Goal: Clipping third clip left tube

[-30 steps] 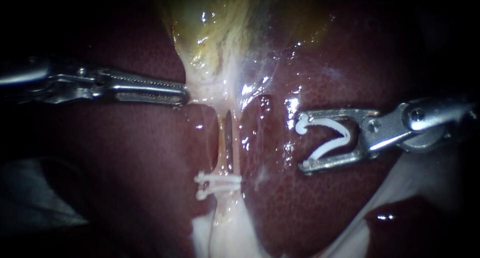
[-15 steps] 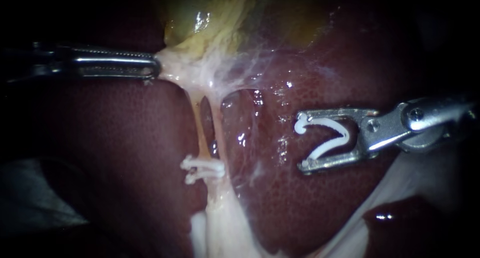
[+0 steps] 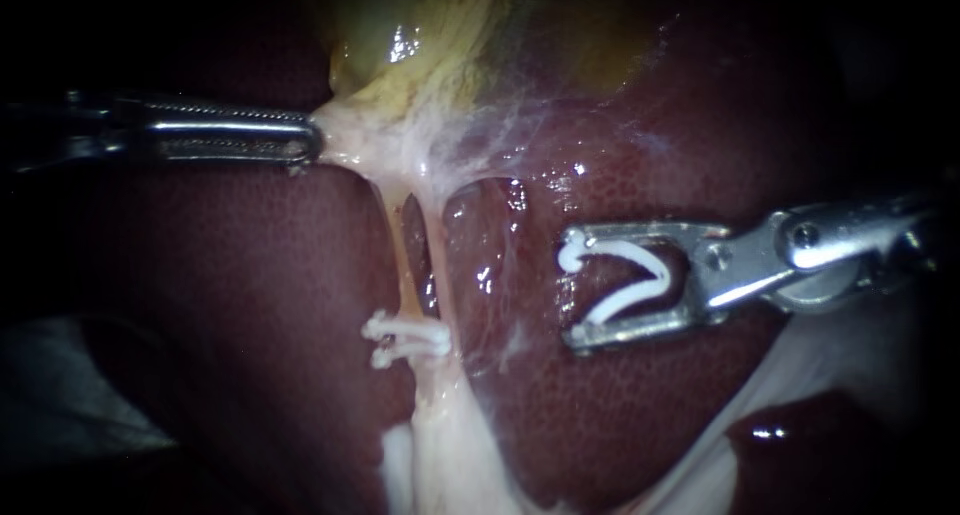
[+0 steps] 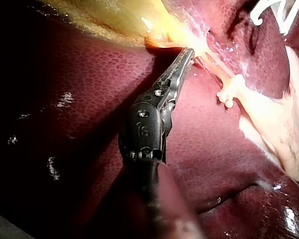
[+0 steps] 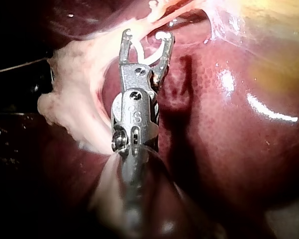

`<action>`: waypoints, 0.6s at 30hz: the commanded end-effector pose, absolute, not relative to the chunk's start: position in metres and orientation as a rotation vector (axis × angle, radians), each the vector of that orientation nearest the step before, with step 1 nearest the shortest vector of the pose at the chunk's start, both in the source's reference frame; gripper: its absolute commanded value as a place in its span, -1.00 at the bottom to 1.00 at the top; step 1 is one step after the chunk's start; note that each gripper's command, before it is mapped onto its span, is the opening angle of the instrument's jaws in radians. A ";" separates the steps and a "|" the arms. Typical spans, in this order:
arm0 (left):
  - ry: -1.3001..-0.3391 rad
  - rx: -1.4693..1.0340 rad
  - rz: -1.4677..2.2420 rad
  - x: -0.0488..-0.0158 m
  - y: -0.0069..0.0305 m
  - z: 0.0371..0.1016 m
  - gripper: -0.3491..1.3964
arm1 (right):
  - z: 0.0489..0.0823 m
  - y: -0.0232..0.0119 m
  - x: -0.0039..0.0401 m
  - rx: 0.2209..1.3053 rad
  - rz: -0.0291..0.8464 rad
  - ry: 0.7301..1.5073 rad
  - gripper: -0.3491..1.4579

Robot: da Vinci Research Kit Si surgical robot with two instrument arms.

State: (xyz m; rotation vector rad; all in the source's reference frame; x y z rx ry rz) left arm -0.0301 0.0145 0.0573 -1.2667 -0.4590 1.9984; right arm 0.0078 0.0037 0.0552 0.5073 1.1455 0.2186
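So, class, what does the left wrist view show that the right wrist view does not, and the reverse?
Only the left wrist view: the left instrument, jaws shut on pale tissue beside the gallbladder. Only the right wrist view: the right instrument's shaft and both jaws, spread around the open clip. Both: that clip's white legs and the liver.

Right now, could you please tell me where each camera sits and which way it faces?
Endoscope view: close over the tissue, facing the liver and gallbladder; left instrument enters from the left, right instrument from the right.
Left wrist view: on the left arm, looking along its shaft to jaws shut on pale tissue.
Right wrist view: on the right arm, looking along its shaft to jaws holding the white clip.
Shared: endoscope and left wrist views both show the clipped tube.
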 end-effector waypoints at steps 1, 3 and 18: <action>-0.458 -1.266 1.999 -0.0301 0.0145 0.0573 -1.00 | 0.0553 0.0037 0.0082 0.517 0.232 1.144 -0.06; -0.458 -1.266 1.999 -0.0301 0.0145 0.0573 -1.00 | 0.0556 0.0037 0.0092 0.539 0.255 1.141 -0.06; -0.457 -1.265 1.998 -0.0303 0.0145 0.0574 -1.00 | 0.0584 0.0025 0.0154 0.629 0.291 1.149 -0.06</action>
